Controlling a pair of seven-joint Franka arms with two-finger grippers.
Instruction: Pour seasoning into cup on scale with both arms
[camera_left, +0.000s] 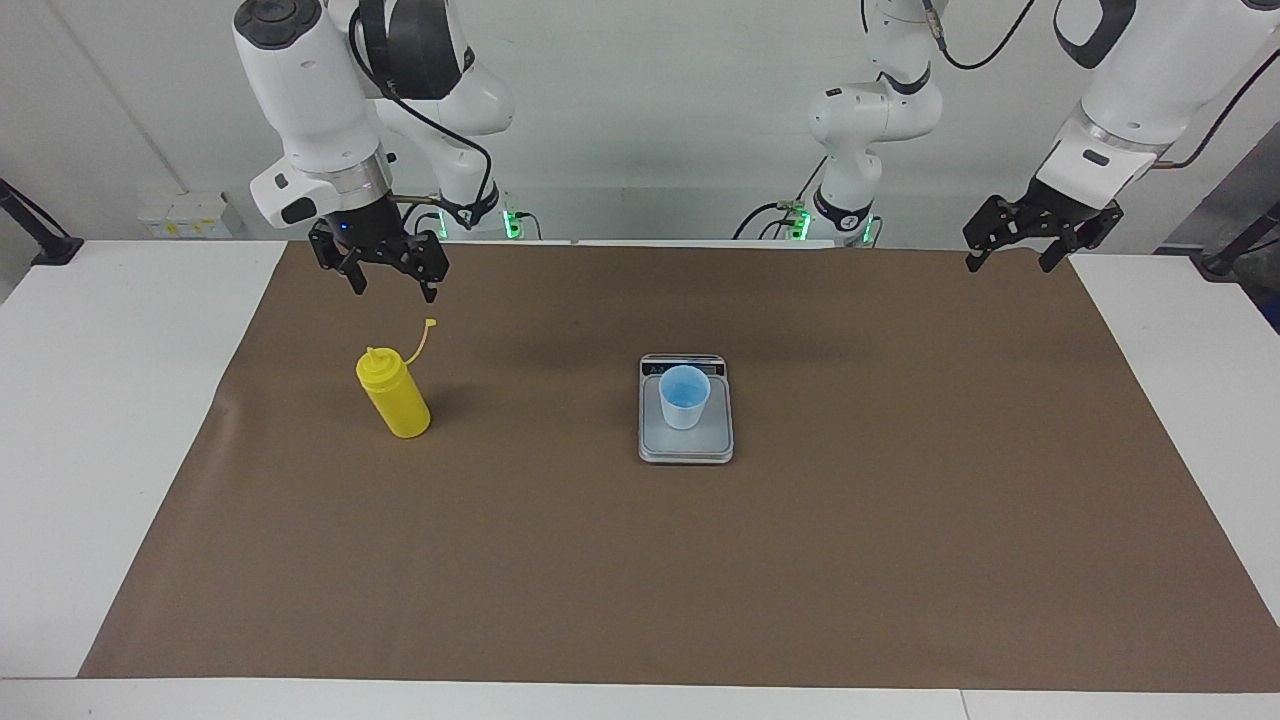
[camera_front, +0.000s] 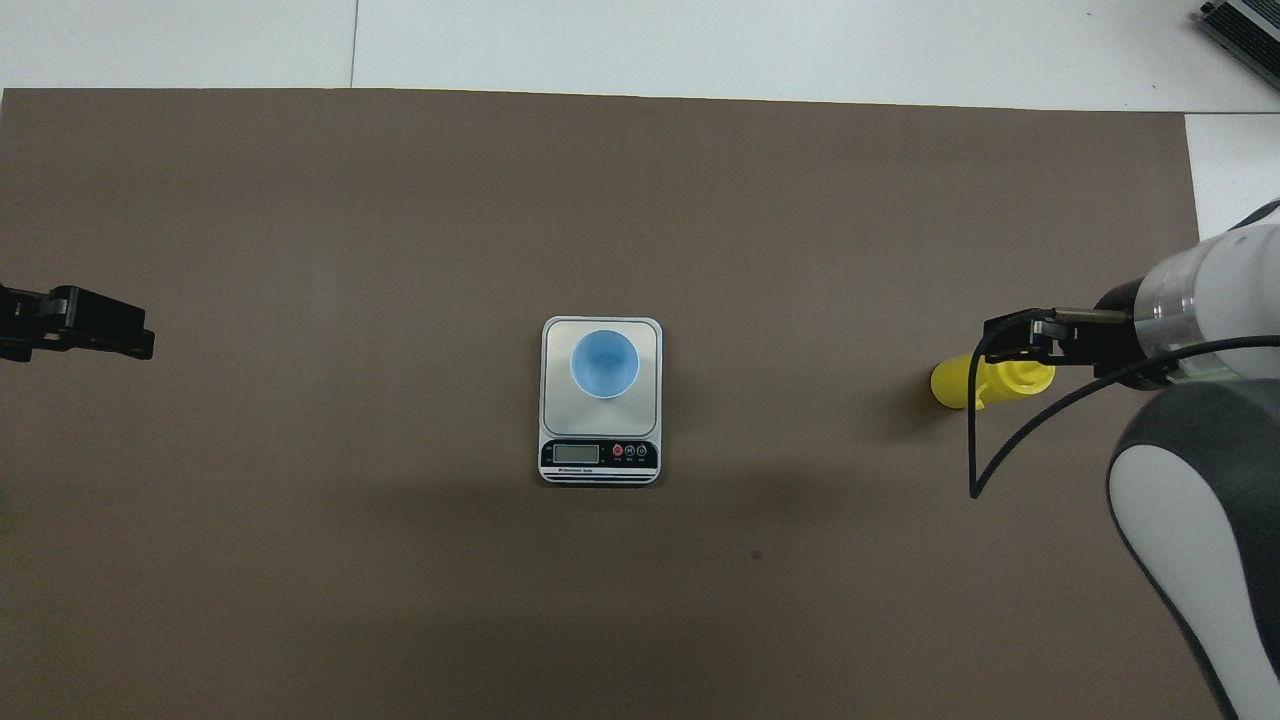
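Seasoning bottle (camera_left: 395, 396) stands untouched below the raised right gripper (camera_left: 391, 290), its fingers spread wide.

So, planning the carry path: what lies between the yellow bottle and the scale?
Nothing: only bare brown mat separates the bottle from the scale, clearest in the facing view.

Matt brown paper mat (camera_left: 700, 560), glossy yellow plastic bottle (camera_left: 396, 398), brushed-metal scale (camera_front: 600, 400), smooth plastic cup (camera_front: 604, 363)
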